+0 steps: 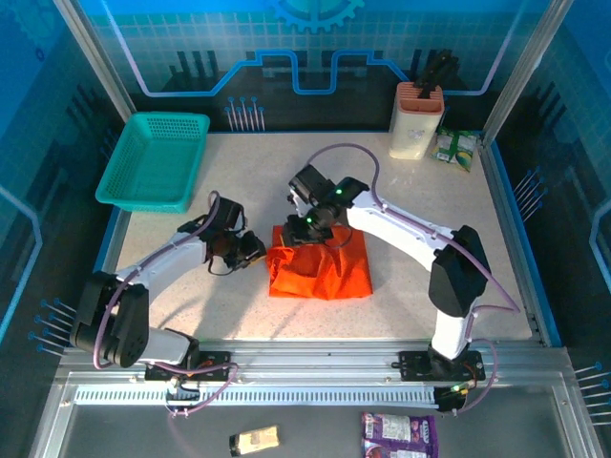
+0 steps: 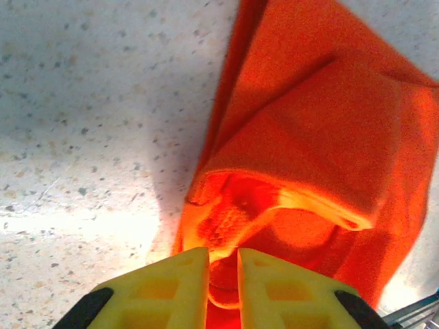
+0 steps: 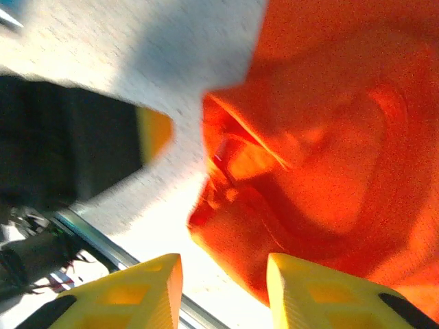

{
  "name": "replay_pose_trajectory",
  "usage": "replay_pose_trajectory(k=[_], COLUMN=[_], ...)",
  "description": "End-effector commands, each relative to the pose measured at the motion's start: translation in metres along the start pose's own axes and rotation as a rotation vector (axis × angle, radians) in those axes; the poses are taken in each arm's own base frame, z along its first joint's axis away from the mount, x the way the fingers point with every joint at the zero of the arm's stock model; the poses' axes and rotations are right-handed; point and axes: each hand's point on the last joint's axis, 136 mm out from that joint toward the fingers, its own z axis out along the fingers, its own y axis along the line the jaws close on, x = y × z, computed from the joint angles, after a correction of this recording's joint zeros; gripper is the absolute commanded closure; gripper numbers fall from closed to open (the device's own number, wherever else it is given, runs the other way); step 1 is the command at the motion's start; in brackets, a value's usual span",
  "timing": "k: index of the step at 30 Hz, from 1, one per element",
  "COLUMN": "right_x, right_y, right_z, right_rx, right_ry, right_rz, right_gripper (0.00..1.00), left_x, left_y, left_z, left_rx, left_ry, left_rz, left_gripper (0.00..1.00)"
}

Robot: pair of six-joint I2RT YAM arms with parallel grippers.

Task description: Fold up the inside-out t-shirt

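**Both grippers at the left edge of the orange t-shirt**

My left gripper [image 2: 223,255] sits low at the near-left edge of the t-shirt [image 2: 322,116]. Its two yellow fingers [image 2: 164,288] stand a narrow slit apart, and orange cloth shows in that slit. I cannot tell whether they pinch it or are merely over it. My right gripper [image 3: 225,260] is released. Its fingers are well apart, with a rumpled edge of cloth and pale table under the gap.

My left wrist camera shows a flat layer folded over the top, with an open pocket of cloth under it facing my fingers. My right wrist camera shows creases and a lifted lip on that same side, but it is blurred. The overhead camera shows the whole t-shirt as a rough folded block near the middle of the table [image 1: 410,210], a little toward the near edge. My left gripper is at its left side and my right gripper is over its far-left corner.

Counted from above: two arms, one t-shirt, one teal basket [image 1: 153,160] at the far left, one knife block [image 1: 417,119] and one green packet [image 1: 456,149] at the far right. Below the rail are one purple packet [image 1: 399,434] and one small tan object [image 1: 255,440].
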Motion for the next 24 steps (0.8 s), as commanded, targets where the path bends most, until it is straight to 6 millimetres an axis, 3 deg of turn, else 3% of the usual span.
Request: replay_pose_trajectory(k=[1,6,9,15,20,24], right_x=[0.026,0.051,0.058,0.055,0.054,0.053], right_y=[-0.015,-0.029,-0.04,-0.049,-0.043,-0.053], right_z=[-0.001,0.02,0.022,0.002,-0.003,-0.009], right_rx=[-0.009,-0.02,0.016,0.041,0.024,0.076], right_ry=[0.061,0.132,0.133,0.061,0.052,0.037], right_rz=[-0.024,0.014,0.05,0.081,0.047,0.05], right_gripper=[0.63,0.67,0.68,0.67,0.67,0.67], left_x=[0.003,0.01,0.013,0.006,-0.007,-0.025], left_y=[-0.022,-0.057,-0.067,-0.056,-0.066,-0.065], left_z=[-0.009,0.005,0.02,0.039,0.048,0.052], left_rx=[0.036,0.08,0.087,-0.035,-0.018,-0.042], left_ry=[0.033,0.09,0.119,0.105,0.069,0.01], left_rz=[0.063,0.124,0.128,0.124,0.127,0.113], left_gripper=[0.79,0.73,0.64,0.56,0.67,0.84])
